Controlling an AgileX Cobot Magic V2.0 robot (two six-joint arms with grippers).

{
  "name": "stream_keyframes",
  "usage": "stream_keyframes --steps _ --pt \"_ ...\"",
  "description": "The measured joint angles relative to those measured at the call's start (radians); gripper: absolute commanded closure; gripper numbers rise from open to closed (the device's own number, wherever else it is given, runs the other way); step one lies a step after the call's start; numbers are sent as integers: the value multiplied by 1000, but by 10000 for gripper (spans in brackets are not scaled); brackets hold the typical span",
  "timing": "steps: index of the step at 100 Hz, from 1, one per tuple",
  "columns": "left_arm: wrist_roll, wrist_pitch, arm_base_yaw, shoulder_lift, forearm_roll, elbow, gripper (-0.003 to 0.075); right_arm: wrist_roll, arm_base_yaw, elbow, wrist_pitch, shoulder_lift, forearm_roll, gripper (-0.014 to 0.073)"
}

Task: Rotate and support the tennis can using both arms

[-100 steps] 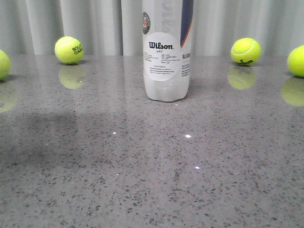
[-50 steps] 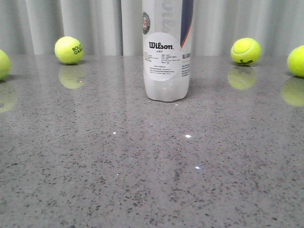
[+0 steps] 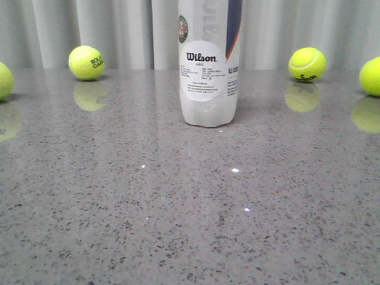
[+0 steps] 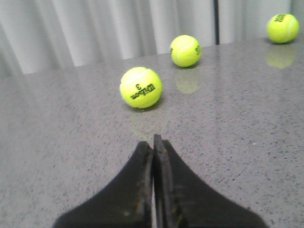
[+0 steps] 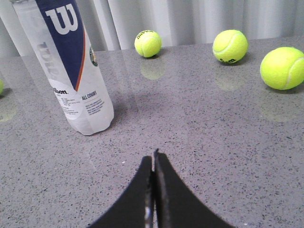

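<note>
The tennis can (image 3: 209, 65) stands upright at the middle back of the grey table, its round white Wilson label facing me; its top runs out of the front view. In the right wrist view the tennis can (image 5: 71, 71) shows its navy panel with the white W. My right gripper (image 5: 153, 159) is shut and empty, apart from the can. The can does not show in the left wrist view, where my left gripper (image 4: 153, 141) is shut on nothing above bare tabletop. Neither arm appears in the front view.
Yellow-green tennis balls lie around: one at back left (image 3: 86, 62), one at the left edge (image 3: 3, 81), two at the right (image 3: 307, 64) (image 3: 371, 76). A ball (image 4: 140, 87) lies just ahead of the left gripper. A grey curtain (image 3: 119, 29) backs the table.
A dark shadow on the left of the table earlier has gone. The can and balls have not moved.
</note>
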Motion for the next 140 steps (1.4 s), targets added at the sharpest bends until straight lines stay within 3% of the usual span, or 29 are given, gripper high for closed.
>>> stream_keyframes --steps 18,140 --pt "-112 -25 61 -138 -6 152 739 0 0 0 0 0 0 662" --pt "-125 -13 65 -178 16 152 739 0 -2 2 -2 0 0 662"
